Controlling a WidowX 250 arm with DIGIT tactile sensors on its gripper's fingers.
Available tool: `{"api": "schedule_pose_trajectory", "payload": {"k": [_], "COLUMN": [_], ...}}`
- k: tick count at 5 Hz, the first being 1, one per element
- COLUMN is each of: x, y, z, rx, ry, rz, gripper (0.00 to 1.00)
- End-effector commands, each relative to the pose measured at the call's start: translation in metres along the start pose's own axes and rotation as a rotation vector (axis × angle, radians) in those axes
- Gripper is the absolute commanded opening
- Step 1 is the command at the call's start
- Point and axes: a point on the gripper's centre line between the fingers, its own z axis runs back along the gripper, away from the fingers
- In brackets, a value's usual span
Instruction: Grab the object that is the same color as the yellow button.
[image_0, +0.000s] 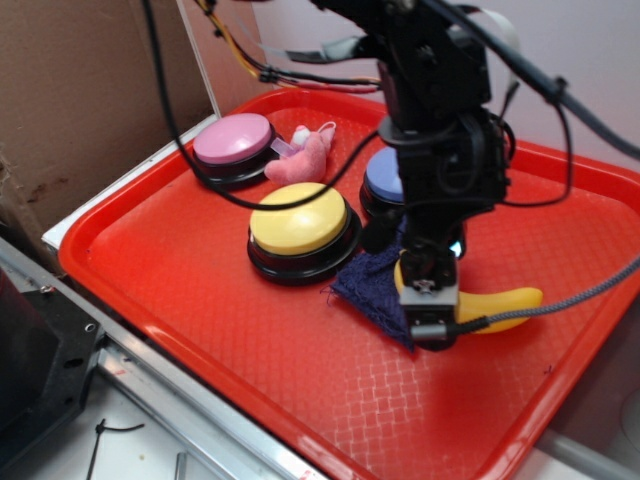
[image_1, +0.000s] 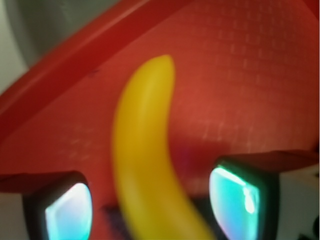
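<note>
The yellow toy banana (image_0: 505, 306) lies on the red tray (image_0: 200, 290) at the right, partly hidden behind my gripper (image_0: 430, 300). In the wrist view the banana (image_1: 142, 150) runs up between my two fingers (image_1: 67, 210), with a gap on each side. My gripper (image_1: 150, 207) is open and low around it, not touching it. The yellow button (image_0: 298, 222) with a black base sits in the tray's middle, left of my gripper.
A pink-topped button (image_0: 233, 140) stands at the back left and a blue-topped button (image_0: 383, 180) is behind my arm. A pink soft toy (image_0: 303, 160) lies between them. A dark blue cloth (image_0: 375, 285) lies under my gripper's left side. Tray rim (image_1: 75, 55) is close beyond the banana.
</note>
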Motion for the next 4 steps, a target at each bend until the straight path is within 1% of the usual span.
{"api": "schedule_pose_trajectory", "payload": {"k": [1,2,3,4], "x": [0.016,0.013,0.001,-0.026], "y": [-0.012,-0.014,-0.010,-0.001], "z": [-0.002,0.001,0.027,0.081], "rx": [0.029,0.038,0.069,0.105], "ry": [-0.007,-0.013,-0.047,-0.061], "rz": [-0.051,-0.049,0.071,0.318], "gripper": [0.43,0.00,0.00,0.00]}}
